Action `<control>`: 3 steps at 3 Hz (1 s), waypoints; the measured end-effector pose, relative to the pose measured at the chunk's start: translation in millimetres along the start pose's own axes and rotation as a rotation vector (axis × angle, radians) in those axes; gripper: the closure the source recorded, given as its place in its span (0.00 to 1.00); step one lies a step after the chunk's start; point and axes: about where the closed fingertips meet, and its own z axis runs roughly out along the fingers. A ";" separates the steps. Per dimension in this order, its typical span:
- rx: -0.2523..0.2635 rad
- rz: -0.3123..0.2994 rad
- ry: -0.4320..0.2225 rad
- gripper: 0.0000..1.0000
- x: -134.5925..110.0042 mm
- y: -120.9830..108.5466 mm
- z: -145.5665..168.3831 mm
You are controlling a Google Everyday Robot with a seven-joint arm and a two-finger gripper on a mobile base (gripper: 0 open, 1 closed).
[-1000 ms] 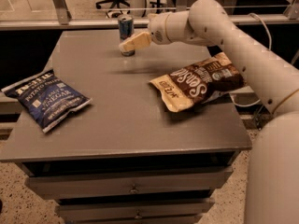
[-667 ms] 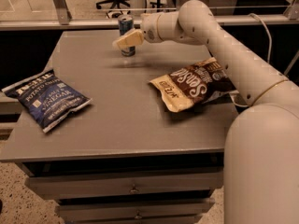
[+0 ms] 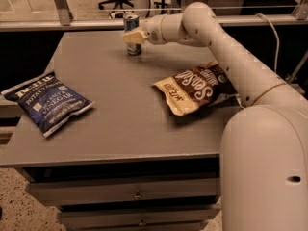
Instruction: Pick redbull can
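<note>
The redbull can is a slim blue-and-silver can standing upright near the far edge of the grey table, left of centre. My gripper reaches in from the right at the end of the white arm. It is right at the can's middle, and its tan tip crosses the front of the can. The can's silver top and its base show above and below the gripper.
A blue potato chip bag lies at the table's left edge. A brown snack bag lies at the right, under the arm. The robot's white body fills the lower right. Drawers sit below the tabletop.
The gripper has moved left and in towards the can; it was beside the can before and is now against its middle. The bags have not moved.
</note>
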 end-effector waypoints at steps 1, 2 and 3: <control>-0.031 0.020 -0.052 0.78 -11.0 -0.1 -17.5; -0.076 0.008 -0.172 0.99 -49.0 3.7 -42.4; -0.081 0.001 -0.195 1.00 -58.3 4.3 -46.0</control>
